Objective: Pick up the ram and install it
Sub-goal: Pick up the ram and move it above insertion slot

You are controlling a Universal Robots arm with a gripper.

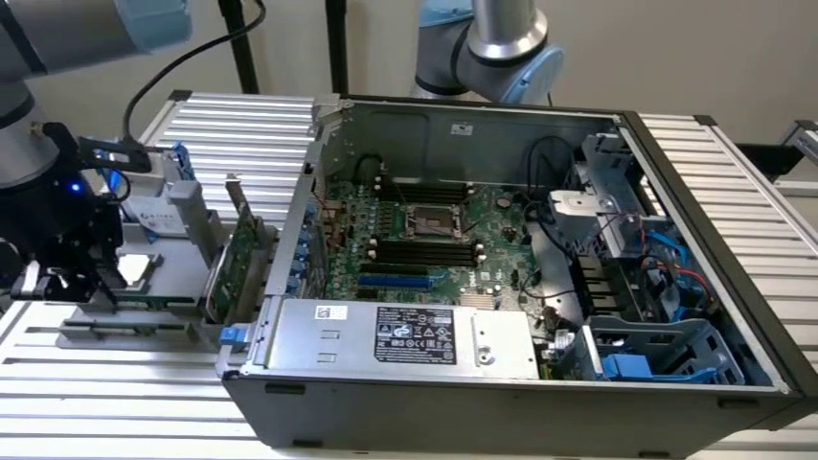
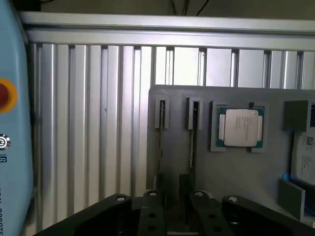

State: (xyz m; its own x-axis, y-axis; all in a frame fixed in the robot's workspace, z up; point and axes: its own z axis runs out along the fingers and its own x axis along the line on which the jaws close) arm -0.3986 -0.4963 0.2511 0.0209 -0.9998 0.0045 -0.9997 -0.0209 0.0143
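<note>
Two ram sticks stand on edge in slots of a grey holder plate [image 2: 197, 172]: one ram stick [image 2: 160, 140] and a second ram stick [image 2: 193, 142] beside it. My gripper [image 2: 174, 201] hovers over their near ends, open, with nothing between its black fingers [image 2: 151, 199]. In the exterior view the gripper [image 1: 57, 283] hangs over the holder [image 1: 128, 321] at that view's left, outside the open computer case [image 1: 511, 383]. A thin green ram edge [image 1: 153, 303] shows low in the holder. The black memory slots [image 1: 416, 251] lie on the motherboard beside the processor socket [image 1: 428, 218].
A processor chip [image 2: 239, 128] sits in a pocket of the holder plate. A tall green expansion card [image 1: 237, 268] stands between the holder and the case wall. A pale blue pendant with a red button [image 2: 6, 93] lies on the ribbed aluminium table [image 2: 88, 123]. A second arm [image 1: 505, 48] stands behind the case.
</note>
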